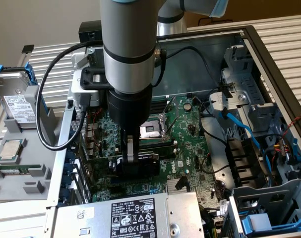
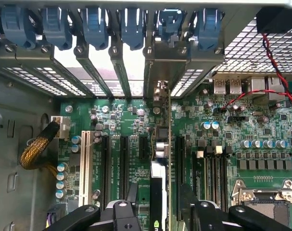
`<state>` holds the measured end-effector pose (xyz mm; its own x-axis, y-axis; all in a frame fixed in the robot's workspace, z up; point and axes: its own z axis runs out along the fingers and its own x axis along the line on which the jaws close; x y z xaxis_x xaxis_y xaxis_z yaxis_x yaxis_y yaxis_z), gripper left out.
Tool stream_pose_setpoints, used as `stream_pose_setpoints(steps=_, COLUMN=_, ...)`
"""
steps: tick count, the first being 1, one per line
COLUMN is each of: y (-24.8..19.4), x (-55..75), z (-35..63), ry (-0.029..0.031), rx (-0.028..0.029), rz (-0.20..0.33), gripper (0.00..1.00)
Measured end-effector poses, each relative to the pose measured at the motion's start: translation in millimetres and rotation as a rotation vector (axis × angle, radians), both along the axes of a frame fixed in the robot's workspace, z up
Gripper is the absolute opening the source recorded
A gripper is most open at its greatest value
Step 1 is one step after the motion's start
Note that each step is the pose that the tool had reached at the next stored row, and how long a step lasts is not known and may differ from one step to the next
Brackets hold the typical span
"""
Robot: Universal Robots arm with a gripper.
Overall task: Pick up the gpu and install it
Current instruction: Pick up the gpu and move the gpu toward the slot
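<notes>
Black pincer [image 2: 158, 211] fingers stand open with the thin green gpu card [image 2: 161, 159] edge-on between them, directly above the large green motherboard [image 2: 261, 139].

Green motherboard [image 2: 136, 125]; blue slot clips [image 2: 95, 24]; black gripper [image 2: 158, 211]; white slot [image 2: 85, 166].

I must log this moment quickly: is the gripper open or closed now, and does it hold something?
Gripper: open around the gpu, holding nothing; the card is on edge in its motherboard slot.
</notes>
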<state>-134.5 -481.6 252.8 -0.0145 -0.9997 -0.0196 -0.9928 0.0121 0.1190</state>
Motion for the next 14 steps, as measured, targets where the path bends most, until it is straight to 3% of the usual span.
stream_pose_setpoints(steps=9, y=0.0, x=0.0, z=27.4, ry=-0.0005, rx=0.0001, rz=0.000, gripper=0.47)
stream_pose_setpoints(steps=14, y=0.0, x=-0.1, z=34.7, ry=-0.0008, rx=0.0000, rz=0.000, gripper=0.47)
